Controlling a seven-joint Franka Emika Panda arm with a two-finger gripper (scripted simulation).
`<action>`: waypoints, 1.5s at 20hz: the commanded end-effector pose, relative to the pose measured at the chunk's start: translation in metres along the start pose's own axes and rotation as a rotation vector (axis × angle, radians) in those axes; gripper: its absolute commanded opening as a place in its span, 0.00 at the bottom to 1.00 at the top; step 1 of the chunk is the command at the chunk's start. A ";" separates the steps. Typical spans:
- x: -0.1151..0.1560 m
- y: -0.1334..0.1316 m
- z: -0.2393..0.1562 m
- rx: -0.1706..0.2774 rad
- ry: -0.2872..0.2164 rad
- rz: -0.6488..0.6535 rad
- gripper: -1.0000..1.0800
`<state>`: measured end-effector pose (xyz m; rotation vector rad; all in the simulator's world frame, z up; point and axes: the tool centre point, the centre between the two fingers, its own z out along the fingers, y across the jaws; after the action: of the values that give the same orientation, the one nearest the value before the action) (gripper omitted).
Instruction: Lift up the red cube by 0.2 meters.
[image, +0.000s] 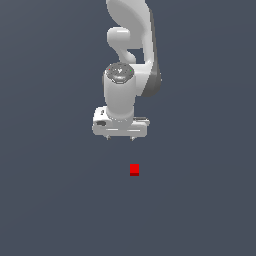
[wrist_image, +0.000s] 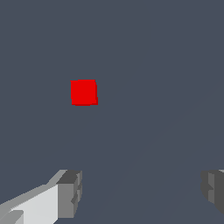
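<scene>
Clearly the approach step is in hand: the white pincer (image: 120, 138) hangs above the plain grey surface (image: 50, 200), jaws spread wide and holding nothing. Just toward the exterior view's right and nearer the camera, the small bright red cube (image: 134, 170) sits alone, untouched. Next, centre over it and descend; nothing obstructs.

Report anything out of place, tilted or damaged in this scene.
Nothing stands out. The red cube sits flat and intact on the plain grey surface, apart from the gripper, whose fingers are spread and empty.
</scene>
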<state>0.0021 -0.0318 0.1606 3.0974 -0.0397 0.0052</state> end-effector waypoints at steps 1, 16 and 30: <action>0.000 0.000 0.000 0.000 0.000 0.000 0.96; 0.026 -0.022 0.048 0.016 -0.001 -0.016 0.96; 0.070 -0.061 0.125 0.040 -0.003 -0.043 0.96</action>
<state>0.0701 0.0192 0.0387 3.1359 0.0248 -0.0014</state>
